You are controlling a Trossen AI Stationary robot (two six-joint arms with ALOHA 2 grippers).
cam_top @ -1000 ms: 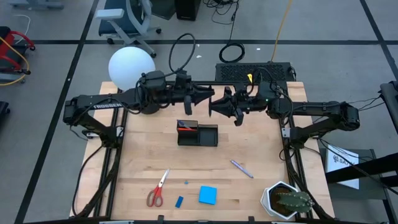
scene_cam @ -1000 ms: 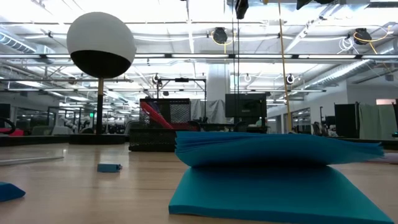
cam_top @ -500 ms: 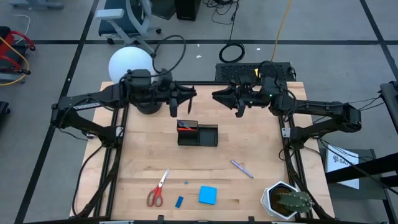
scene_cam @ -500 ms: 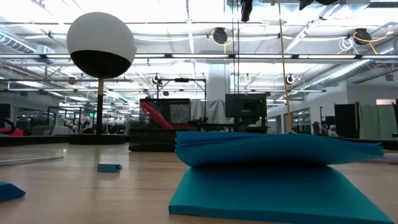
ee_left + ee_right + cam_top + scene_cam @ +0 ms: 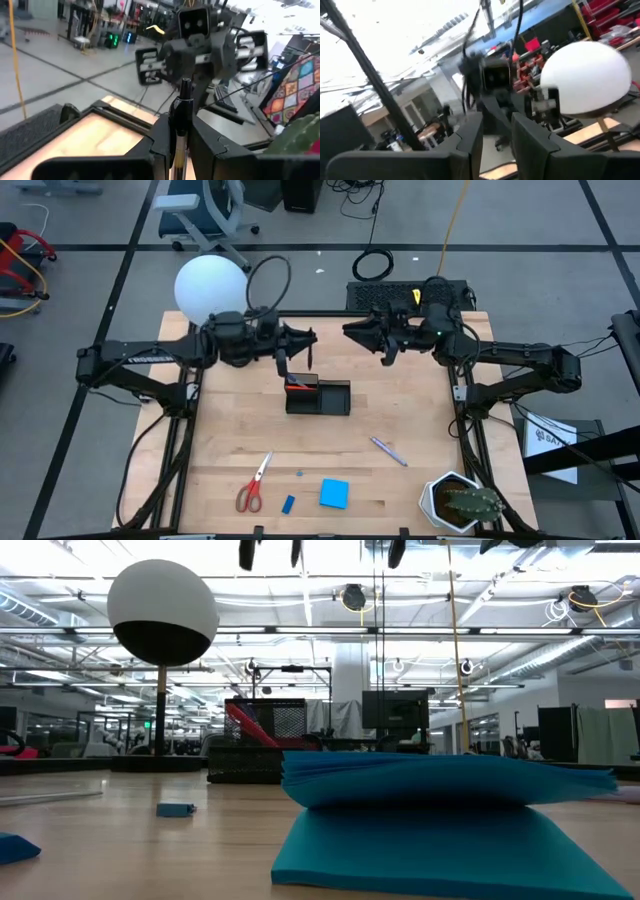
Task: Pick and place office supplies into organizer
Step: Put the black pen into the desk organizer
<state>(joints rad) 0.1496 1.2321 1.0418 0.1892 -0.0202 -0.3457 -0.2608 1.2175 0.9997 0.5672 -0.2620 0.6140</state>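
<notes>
My left gripper (image 5: 303, 346) hangs above the table's far middle, just beyond the black organizer (image 5: 330, 398). It is shut on a thin black pen (image 5: 181, 112). My right gripper (image 5: 352, 333) faces it from the right, open, with nothing between its fingers (image 5: 470, 137). An orange marker (image 5: 297, 385) lies in the organizer's left compartment. Near the front edge, red-handled scissors (image 5: 253, 483), a blue eraser (image 5: 288, 504) and a blue notepad (image 5: 334, 493) lie flat on the wood. A purple pen (image 5: 388, 451) lies to the right of the middle. My left gripper pinches the pen's shaft (image 5: 178, 131) between its two fingers, which reach level toward the table's right. The pen's black end (image 5: 185, 89) sticks out past the fingertips. The pen is lifted clear of the table and the organizer.
A white globe lamp (image 5: 210, 288) stands at the far left corner, close behind my left arm. A potted cactus (image 5: 460, 502) sits at the near right corner. Bare wood lies between the organizer and the items at the front edge.
My left gripper has drawn away from my right gripper toward the table's left and sunk, keeping the pen in its fingers. Part of it now shows at the top of the low view. My right gripper has shifted a little toward the far edge.
</notes>
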